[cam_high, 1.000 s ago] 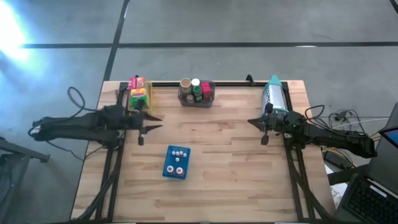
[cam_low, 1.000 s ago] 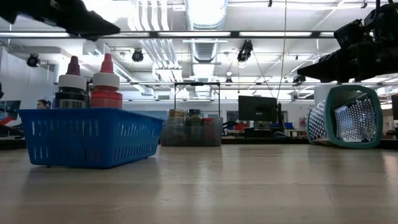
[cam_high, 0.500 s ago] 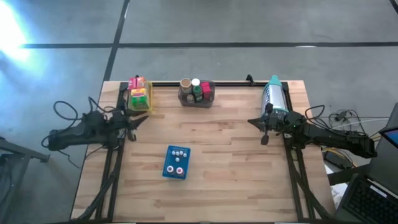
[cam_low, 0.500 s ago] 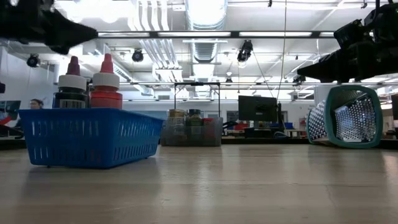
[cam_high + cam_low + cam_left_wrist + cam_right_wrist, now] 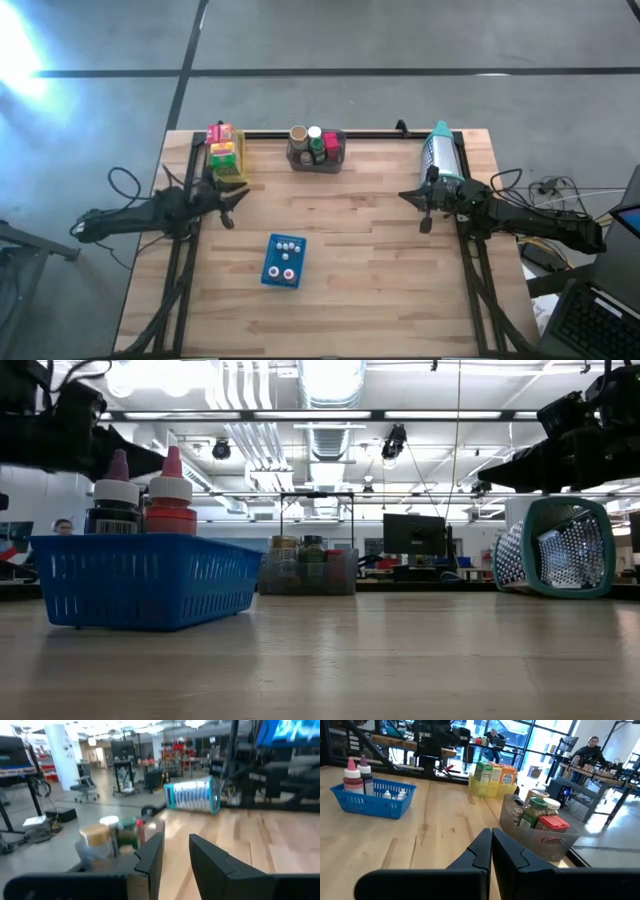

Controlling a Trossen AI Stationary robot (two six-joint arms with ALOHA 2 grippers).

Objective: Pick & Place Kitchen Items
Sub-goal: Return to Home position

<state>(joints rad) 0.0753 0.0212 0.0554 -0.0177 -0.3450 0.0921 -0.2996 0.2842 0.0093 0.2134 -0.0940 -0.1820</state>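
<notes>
The kitchen items sit in containers. Green, yellow and orange boxes (image 5: 223, 150) stand in a yellow bin (image 5: 490, 789) at the far left. Jars and cans (image 5: 316, 146) fill a clear grey bin (image 5: 555, 842) at the far middle. Two tall bottles (image 5: 170, 495) and small white ones (image 5: 288, 246) stand in a blue tray (image 5: 272, 272) near the middle. My left gripper (image 5: 240, 193) hangs level over the table's left edge with a narrow, empty gap between its fingers (image 5: 175, 840). My right gripper (image 5: 403, 196) hovers level at the right edge, shut and empty (image 5: 491, 832).
A metal box grater with teal trim lies on its side at the far right corner, beside my right arm. Bare wood stretches across the near half of the table (image 5: 380, 300). People sit at desks in the room beyond (image 5: 590, 747).
My left gripper has drawn back toward the table's left edge and sunk lower, turning somewhat as it went; it now hangs just above the tall bottles' height in the low view. Its finger gap looks the same.
</notes>
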